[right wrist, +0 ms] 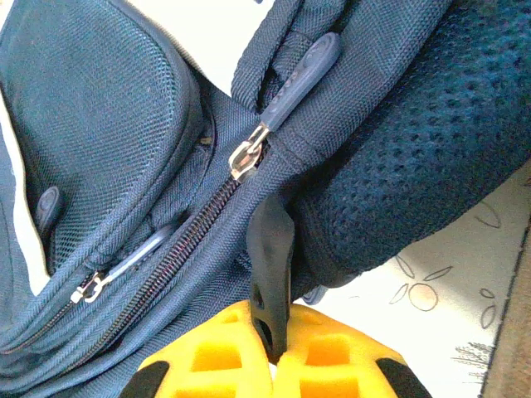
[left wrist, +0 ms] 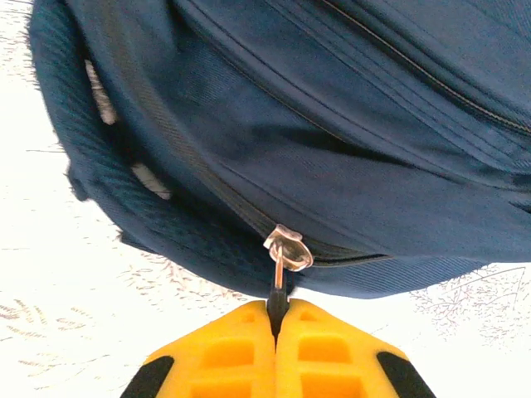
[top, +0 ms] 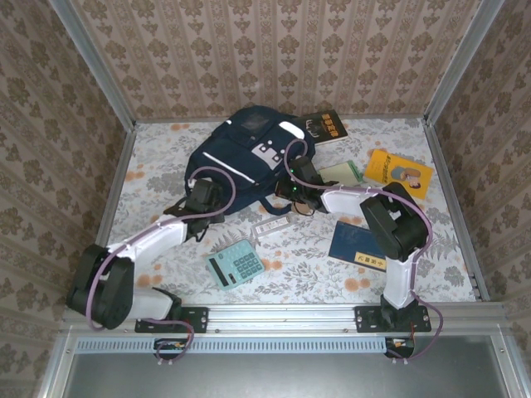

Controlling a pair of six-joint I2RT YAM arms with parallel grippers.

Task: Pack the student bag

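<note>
Student bag slumps on the bench just ahead of and between both end effectors; it looks soft, floppy and light, best held by tabs: left end effector clamped on its zipper pull, right end effector clamped on a black strap tab.
</note>
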